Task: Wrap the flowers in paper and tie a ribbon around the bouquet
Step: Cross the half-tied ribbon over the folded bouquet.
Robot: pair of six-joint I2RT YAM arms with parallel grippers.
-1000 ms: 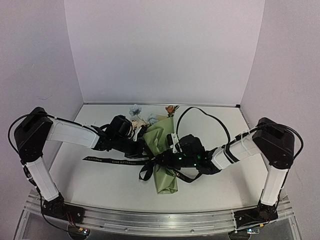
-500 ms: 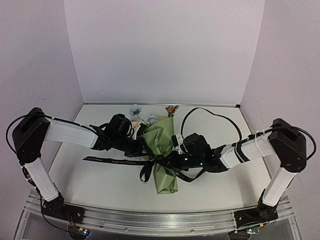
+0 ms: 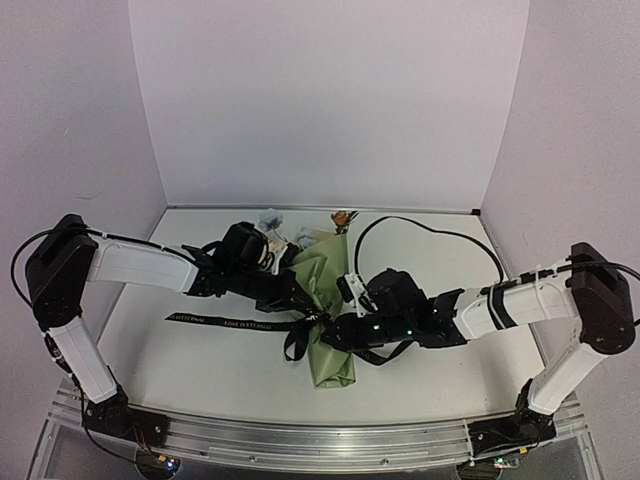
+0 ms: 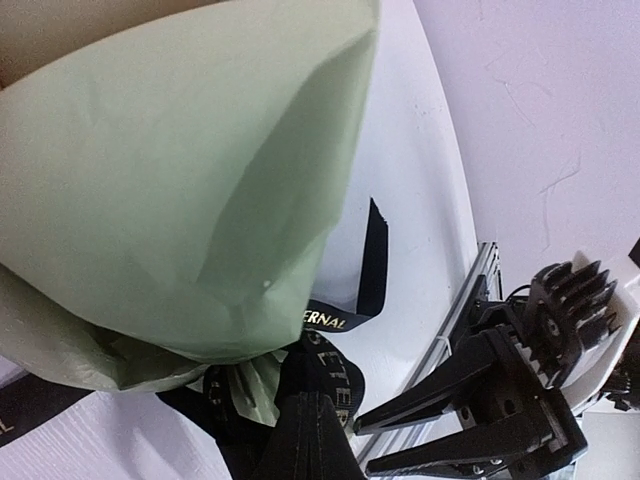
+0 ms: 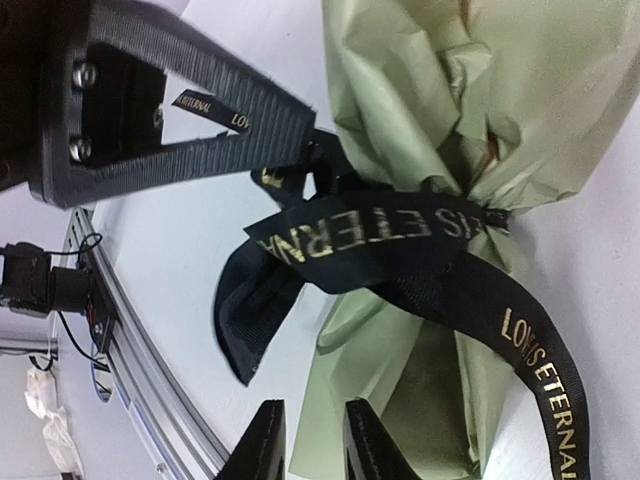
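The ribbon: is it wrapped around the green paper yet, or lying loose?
Wrapped: the ribbon circles the paper and pinches it into a narrow waist. Whether the knot is finished, cannot tell.

- On the ribbon (image 5: pixel 380 235), gold capitals are printed; "ETERNAL" is read upside down on the band straight above the right claw (image 5: pixel 312 442).
- "LO… IS ETERN…" is read on the tail running down to the right of that claw, cut by the edge.
- "ERNAL" and "ETER" are read on ribbon folds just above and right of the left claw (image 4: pixel 312 440).
- From above, the lettering left of both claws is too small to be read.
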